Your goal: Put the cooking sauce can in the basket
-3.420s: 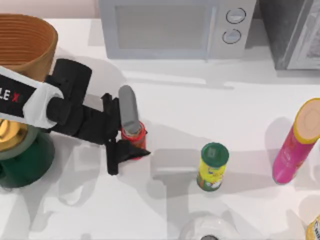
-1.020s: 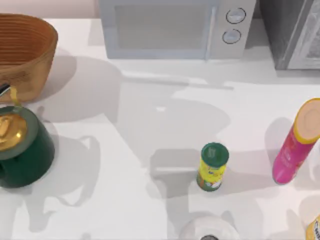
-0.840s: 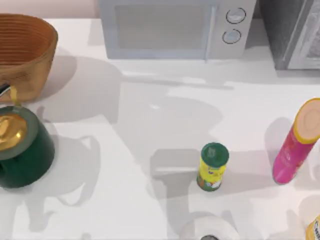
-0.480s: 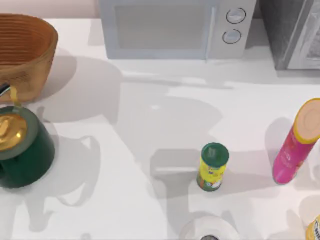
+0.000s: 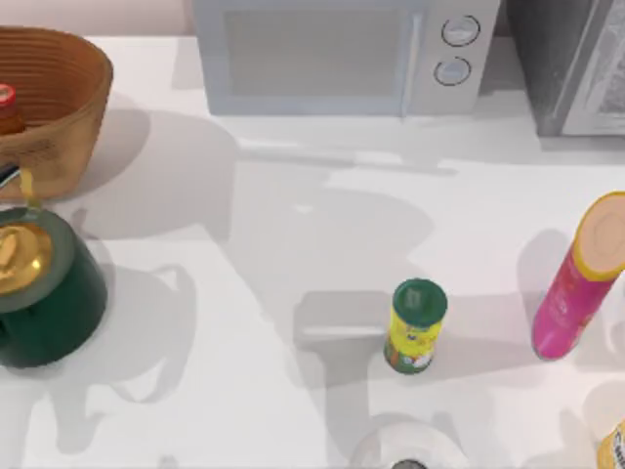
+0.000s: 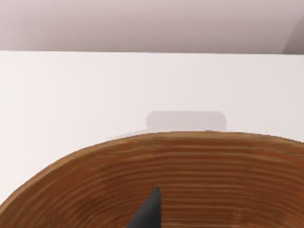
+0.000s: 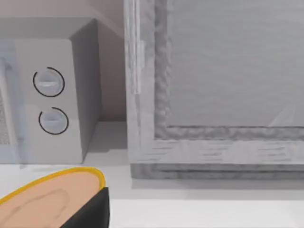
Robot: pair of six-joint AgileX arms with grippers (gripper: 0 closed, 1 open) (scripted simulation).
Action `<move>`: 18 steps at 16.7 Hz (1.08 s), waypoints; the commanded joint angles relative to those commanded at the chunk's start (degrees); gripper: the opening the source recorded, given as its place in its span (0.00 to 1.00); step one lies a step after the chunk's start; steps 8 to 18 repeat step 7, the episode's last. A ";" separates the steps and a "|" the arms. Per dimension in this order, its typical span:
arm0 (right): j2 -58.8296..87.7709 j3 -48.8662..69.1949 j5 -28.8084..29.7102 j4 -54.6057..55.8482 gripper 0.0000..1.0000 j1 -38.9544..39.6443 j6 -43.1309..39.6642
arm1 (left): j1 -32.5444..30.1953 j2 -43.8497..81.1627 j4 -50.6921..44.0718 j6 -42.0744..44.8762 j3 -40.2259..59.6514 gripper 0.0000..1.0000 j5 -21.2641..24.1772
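Top view: the cooking sauce can (image 5: 7, 107) stands inside the basket (image 5: 73, 98) at the table's far left corner, beside the green pot (image 5: 44, 293). Left wrist view: one dark fingertip (image 6: 149, 213) hangs over the basket wall; whether the fingers are spread cannot be told, and a careless withdrawal could snag the rim. Right wrist view: the right arm is parked near the microwave (image 7: 47, 95), its finger state likewise unreadable.

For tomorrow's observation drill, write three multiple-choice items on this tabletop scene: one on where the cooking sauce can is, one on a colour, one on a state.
1. Where is the cooking sauce can?
A in the basket
B beside the microwave
C on the pot

2. What colour is the lid of the yellow container?
A red
B green
C white

3. How does the pink tube stand?
A lying flat
B upside down in the basket
C upright

Answers: 1 A, red can inside the woven wall; 2 B, green top; 3 C, standing on end.
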 joint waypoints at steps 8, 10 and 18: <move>0.00 0.00 0.00 0.00 1.00 0.00 0.00 | 0.00 0.00 0.00 0.00 0.00 1.00 0.00; 0.00 0.00 0.00 0.00 1.00 0.00 0.00 | 0.00 0.00 0.00 0.00 0.00 1.00 0.00; 0.00 0.00 0.00 0.00 1.00 0.00 0.00 | 0.00 0.00 0.00 0.00 0.00 1.00 0.00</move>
